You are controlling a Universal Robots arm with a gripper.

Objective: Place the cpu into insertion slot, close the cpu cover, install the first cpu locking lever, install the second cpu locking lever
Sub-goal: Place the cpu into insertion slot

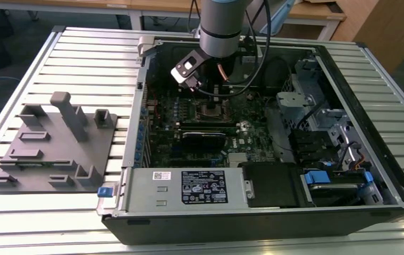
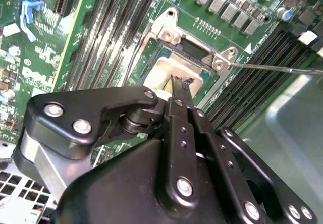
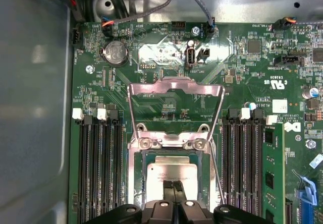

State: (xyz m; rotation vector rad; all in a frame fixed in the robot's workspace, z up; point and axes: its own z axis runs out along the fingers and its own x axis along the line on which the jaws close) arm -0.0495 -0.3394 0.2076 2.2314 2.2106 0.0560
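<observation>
In the exterior view my gripper [image 1: 213,101] hangs inside the open computer case, right over the insertion slot [image 1: 211,111] on the green motherboard. The cpu [image 3: 171,173] lies flat in the insertion slot [image 3: 137,183], silver top up. My gripper [image 3: 174,185] is shut, its fingertips pressed together just above the cpu's near edge, and I cannot tell whether they touch it. The cpu cover [image 3: 174,87] is swung open, tilted back from its hinge. In the second wrist view my gripper [image 2: 179,82] hides part of the cpu [image 2: 164,67]. A thin wire locking lever [image 2: 272,68] sticks out sideways, unlatched.
Black memory slots [image 3: 96,163] flank the socket on both sides. Cables [image 1: 255,64] hang beside the arm. A silver labelled power-supply box [image 1: 187,187] fills the case's near side, with drive bays [image 1: 329,133] on the exterior view's right. A grey fixture [image 1: 53,143] stands on the slatted table.
</observation>
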